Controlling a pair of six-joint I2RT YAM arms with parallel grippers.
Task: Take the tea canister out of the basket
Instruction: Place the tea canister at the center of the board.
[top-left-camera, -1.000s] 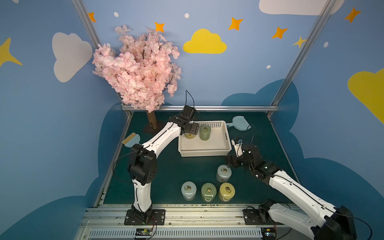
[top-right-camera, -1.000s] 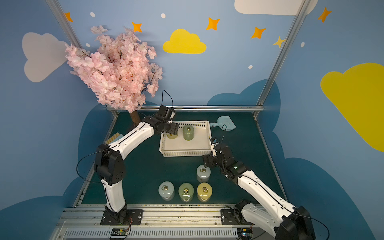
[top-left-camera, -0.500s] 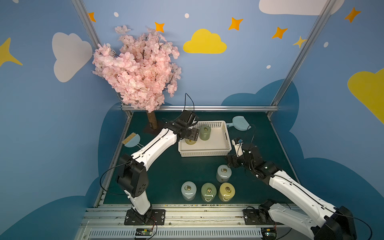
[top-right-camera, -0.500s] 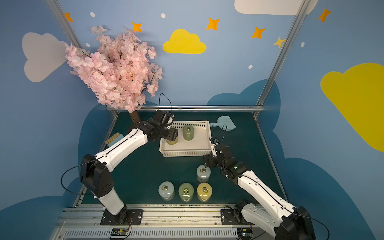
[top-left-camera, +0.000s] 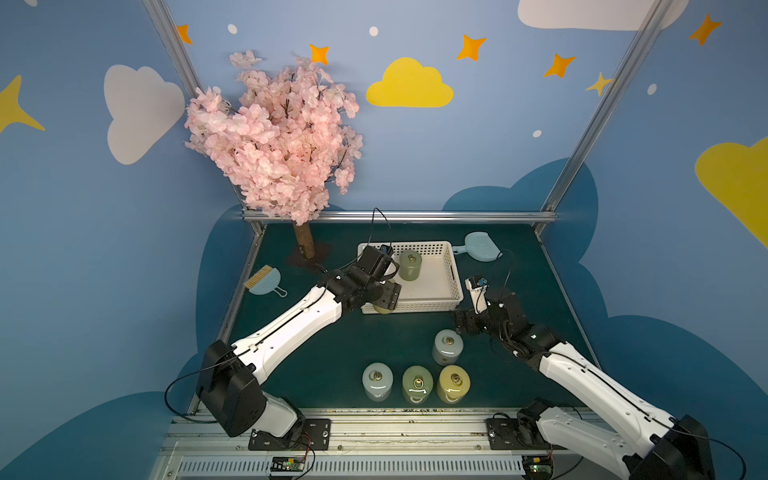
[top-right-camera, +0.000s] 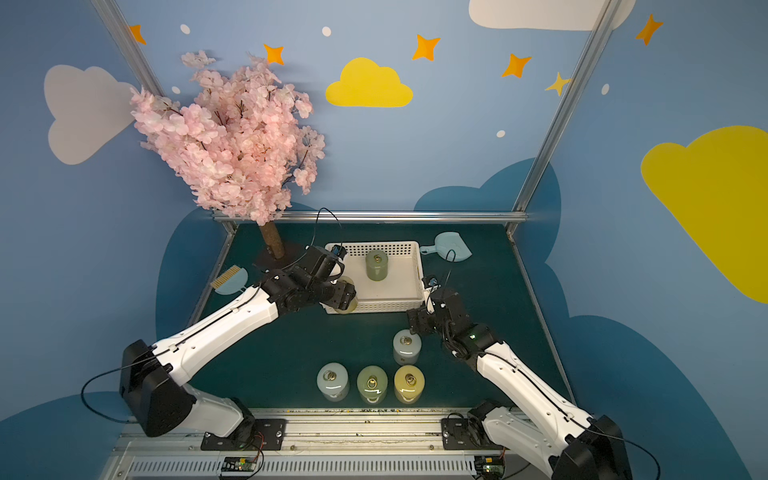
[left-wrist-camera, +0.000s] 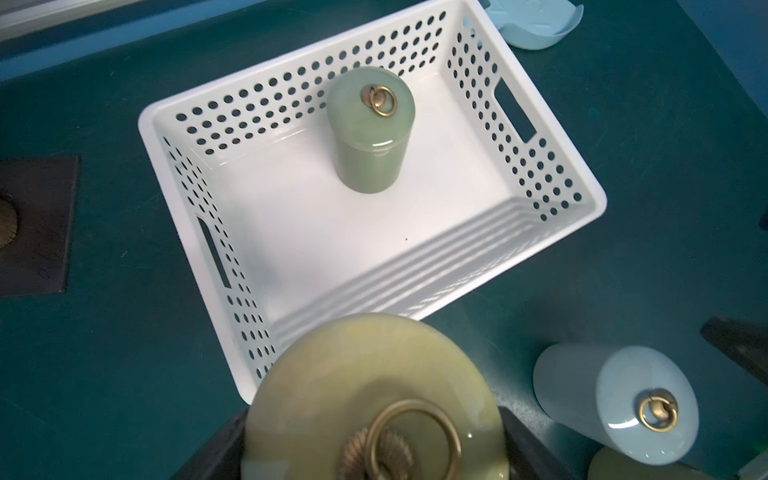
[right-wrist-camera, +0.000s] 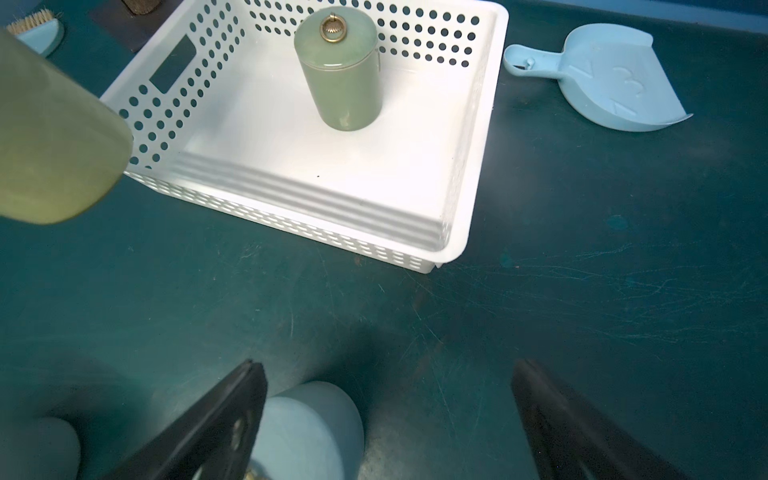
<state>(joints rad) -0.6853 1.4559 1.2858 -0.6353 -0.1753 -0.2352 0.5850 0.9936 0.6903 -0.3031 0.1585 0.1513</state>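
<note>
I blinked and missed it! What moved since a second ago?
The left claw, shut on the yellowish canister, carried it from the back of the basket toward the robot, to above the basket's front-left corner. Nothing was grabbed or let go. The green canister, the four canisters on the table and the open right claw stayed put.

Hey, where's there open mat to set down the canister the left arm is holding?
Bare mat stretches between the basket's front wall and the row of three canisters, left of the lone pale canister. Also open beside the basket, in front of the dustpan. Crowded around the four canisters near the open right end effector.
</note>
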